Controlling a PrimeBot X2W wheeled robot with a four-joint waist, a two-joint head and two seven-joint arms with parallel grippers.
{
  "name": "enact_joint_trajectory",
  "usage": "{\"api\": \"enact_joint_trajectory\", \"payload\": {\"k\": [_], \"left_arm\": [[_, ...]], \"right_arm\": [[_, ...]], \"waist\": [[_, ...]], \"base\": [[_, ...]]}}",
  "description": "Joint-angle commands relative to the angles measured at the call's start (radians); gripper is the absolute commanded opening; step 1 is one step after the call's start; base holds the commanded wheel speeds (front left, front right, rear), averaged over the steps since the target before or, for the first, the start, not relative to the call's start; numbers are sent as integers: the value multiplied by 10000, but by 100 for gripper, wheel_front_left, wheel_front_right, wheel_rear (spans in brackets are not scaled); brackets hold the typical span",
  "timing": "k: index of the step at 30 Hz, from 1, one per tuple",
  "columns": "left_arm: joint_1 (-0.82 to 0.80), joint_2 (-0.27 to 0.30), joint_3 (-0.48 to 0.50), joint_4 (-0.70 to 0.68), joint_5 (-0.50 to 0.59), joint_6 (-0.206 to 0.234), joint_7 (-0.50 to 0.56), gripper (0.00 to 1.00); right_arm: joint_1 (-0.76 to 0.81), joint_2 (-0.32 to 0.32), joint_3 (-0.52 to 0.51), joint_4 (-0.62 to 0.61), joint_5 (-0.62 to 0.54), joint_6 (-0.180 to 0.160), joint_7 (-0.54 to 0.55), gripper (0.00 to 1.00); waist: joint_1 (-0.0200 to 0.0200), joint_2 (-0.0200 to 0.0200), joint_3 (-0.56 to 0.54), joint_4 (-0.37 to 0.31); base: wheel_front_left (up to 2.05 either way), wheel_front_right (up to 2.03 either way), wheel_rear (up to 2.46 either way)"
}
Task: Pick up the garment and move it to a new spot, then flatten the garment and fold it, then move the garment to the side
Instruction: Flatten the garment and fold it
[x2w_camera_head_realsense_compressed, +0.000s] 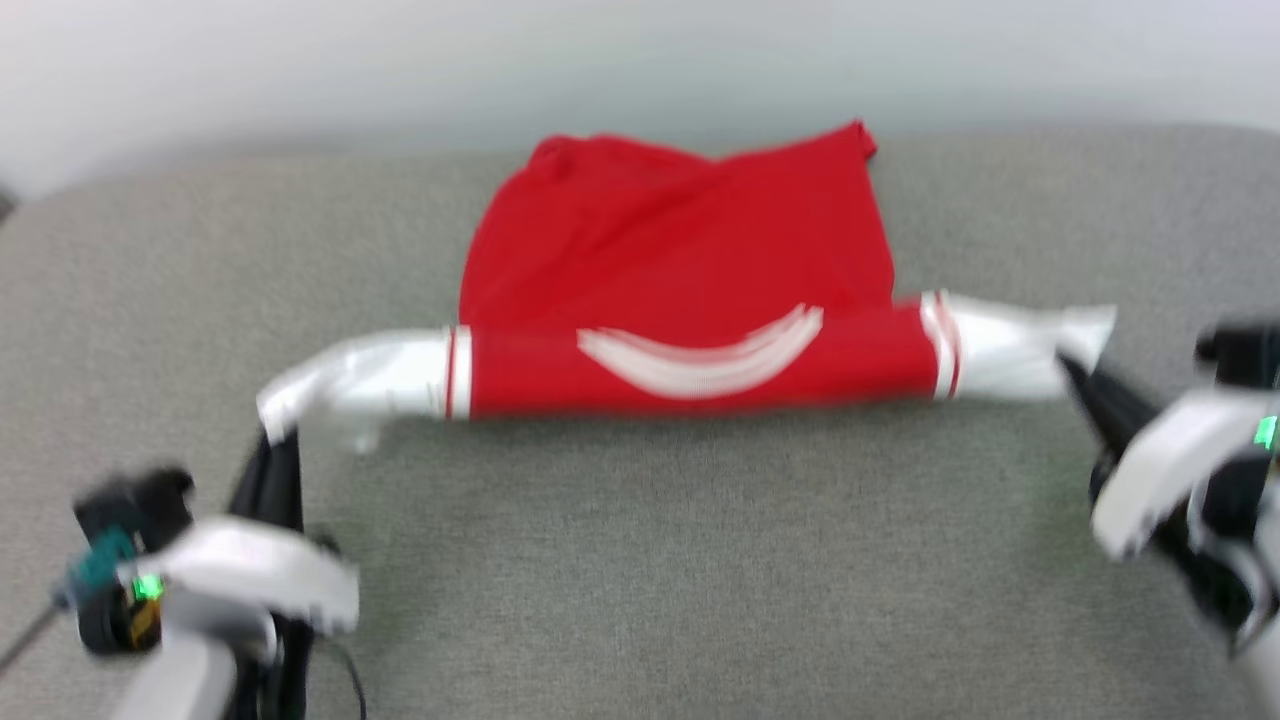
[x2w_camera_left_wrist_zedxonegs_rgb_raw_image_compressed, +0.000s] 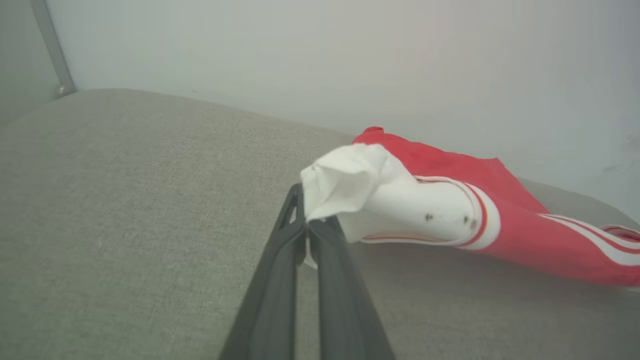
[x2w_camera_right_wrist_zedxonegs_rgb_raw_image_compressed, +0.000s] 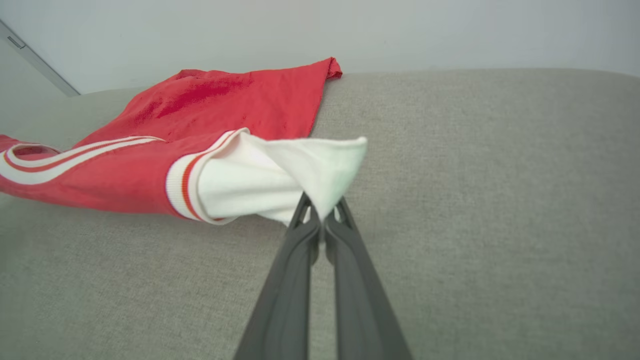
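Note:
The garment (x2w_camera_head_realsense_compressed: 680, 270), a red shirt with white sleeves and striped trim, lies across the grey cushion with its plain red back up and its near edge raised into a roll. My left gripper (x2w_camera_head_realsense_compressed: 272, 432) is shut on the end of the left white sleeve (x2w_camera_left_wrist_zedxonegs_rgb_raw_image_compressed: 350, 185), pinched at the fingertips. My right gripper (x2w_camera_head_realsense_compressed: 1068, 365) is shut on the end of the right white sleeve (x2w_camera_right_wrist_zedxonegs_rgb_raw_image_compressed: 300, 175). Both sleeves are pulled out sideways and lifted a little off the cushion. The lettering and number are hidden.
The grey fabric cushion (x2w_camera_head_realsense_compressed: 640, 560) spreads wide in front of the shirt and to both sides. A pale wall (x2w_camera_head_realsense_compressed: 640, 60) rises right behind the shirt's far edge. A grey post (x2w_camera_left_wrist_zedxonegs_rgb_raw_image_compressed: 52, 50) stands at the far left corner in the left wrist view.

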Motion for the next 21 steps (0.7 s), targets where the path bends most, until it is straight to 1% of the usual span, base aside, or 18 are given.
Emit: {"api": "enact_joint_trajectory", "payload": {"k": [1,3,8,11,14,15,16,17,18,19,21], "left_arm": [[838,112,-87,-188,-25,162,156,0],[1664,137,-195,-372,-154,292,352,0],[3418,247,-487,-594,-237,577,680,0],[4154,286,-683,-600,-209,750,808,0],[4591,209,-826,-537,-240,864,894,0],[4659,181,-846,-519,-242,892,879,0],[4659,181,-846,-519,-242,892,879,0],[4727,166,-882,-509,-222,925,851,0],[4795,135,-908,-484,-218,961,848,0],[4833,147,-974,-460,-164,1002,900,0],[4751,128,-1060,-508,-74,1053,959,0]], "right_arm": [[1081,150,-261,-355,112,-11,135,0],[2107,250,-483,-679,21,-12,376,0],[4566,863,-1288,-1491,-535,-11,991,0],[5947,1383,-1856,-1968,-1060,-11,1384,0],[7124,1906,-2488,-2395,-1737,-11,1889,0],[7440,2042,-2687,-2540,-2061,-11,2072,16],[7440,2042,-2687,-2540,-2061,-11,2072,16],[7685,2203,-2855,-2689,-2251,-11,2243,26],[7909,2420,-3063,-2813,-2429,-12,2459,51],[8040,2513,-3173,-3015,-2692,-11,2590,100],[8108,2801,-3393,-3425,-2842,-11,2857,100]], "waist": [[3,-1,-814,78],[3,-1,-1059,38],[3,-1,-1648,-20],[3,-1,-1922,6],[3,-1,-2059,66],[3,-1,-2097,90],[3,-1,-2097,90],[3,-1,-2129,114],[3,-1,-2148,134],[3,-1,-2164,155],[3,-1,-2186,224]], "base": [[0,0,0],[0,0,0],[0,0,0],[0,0,0],[0,0,0],[0,0,0],[0,0,0],[0,0,0],[0,0,0],[0,0,0],[0,0,0]]}}
